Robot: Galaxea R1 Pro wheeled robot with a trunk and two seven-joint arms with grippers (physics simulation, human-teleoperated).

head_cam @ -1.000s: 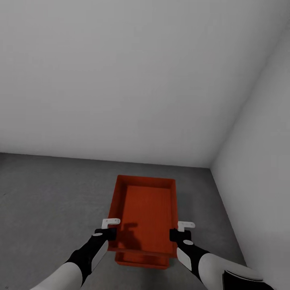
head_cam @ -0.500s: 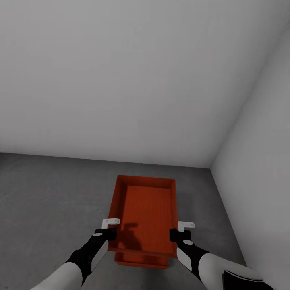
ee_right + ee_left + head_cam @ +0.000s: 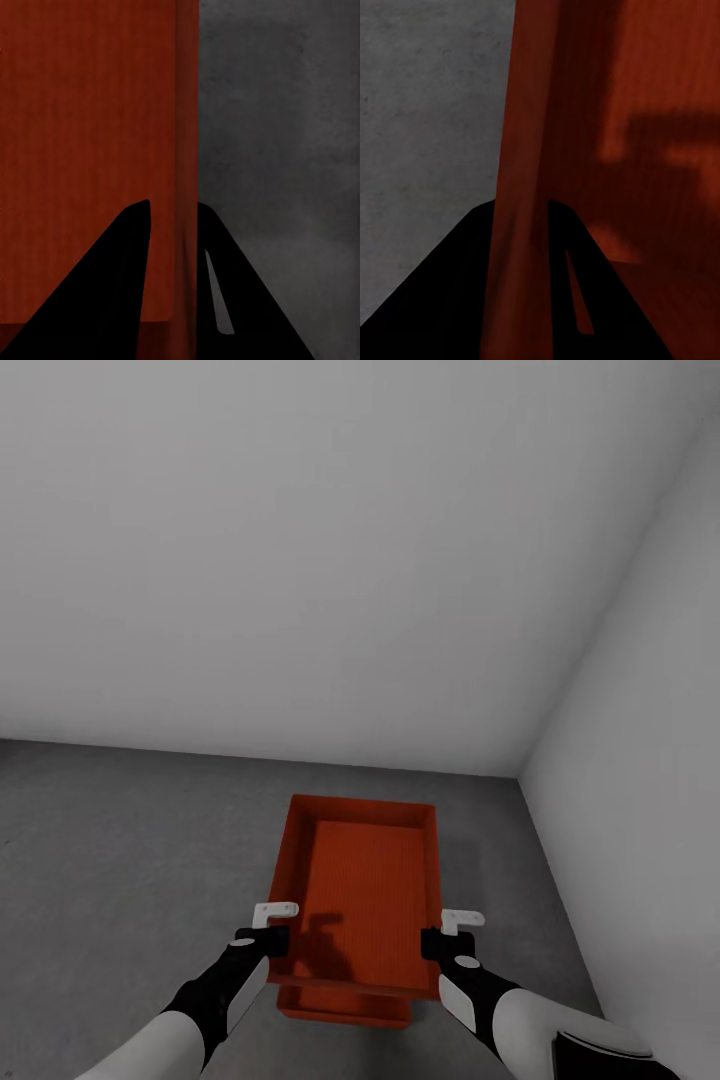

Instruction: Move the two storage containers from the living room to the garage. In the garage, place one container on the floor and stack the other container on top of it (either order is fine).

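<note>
Orange-red upper container (image 3: 365, 890) over lower container (image 3: 345, 1003) on grey floor (image 3: 120, 850); left fingers (image 3: 272, 942) and right fingers (image 3: 432, 944) pinch its side walls.

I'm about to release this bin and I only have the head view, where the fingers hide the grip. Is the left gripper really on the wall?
Observer: Yes. In the left wrist view, the left gripper straddles the top bin's side wall, with one finger inside and one outside.
Operator: And the right one?
Observer: It's the same. The right gripper has the opposite wall between its fingers, and the outer finger sits against it.
Operator: What's beside that wall?
Observer: The speckled grey floor lies past it on the outer side.
</note>
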